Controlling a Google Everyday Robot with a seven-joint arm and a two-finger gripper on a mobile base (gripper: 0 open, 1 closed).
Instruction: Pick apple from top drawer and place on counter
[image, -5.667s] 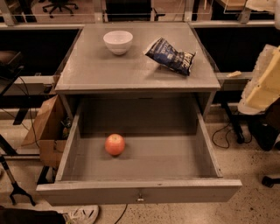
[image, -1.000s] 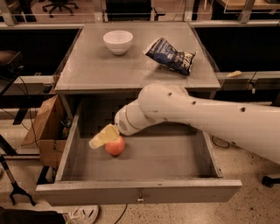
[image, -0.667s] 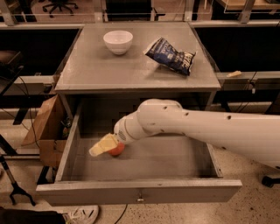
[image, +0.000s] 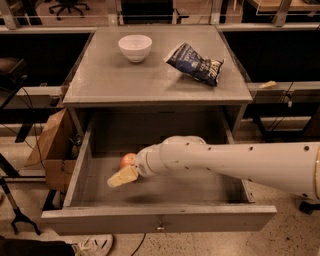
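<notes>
The top drawer (image: 159, 218) stands pulled wide open below the counter (image: 115, 80). The small red-orange apple (image: 127, 159) lies on the drawer floor at the left; only its upper left part shows. My white arm reaches in from the right, and my gripper (image: 122, 176), with a pale yellow tip, is low inside the drawer, just in front of and below the apple. The arm's wrist covers the apple's right side. Whether the gripper touches the apple is hidden.
A white bowl (image: 135, 47) and a dark blue snack bag (image: 195, 63) sit on the counter at the back. A cardboard box (image: 47, 147) stands on the floor left of the cabinet. Black chair legs (image: 17, 215) are at the lower left.
My arm has sunk lower and come forward in the drawer. The gripper tip has moved from the apple's left side to in front of it, and the wrist now covers the apple's right side.
</notes>
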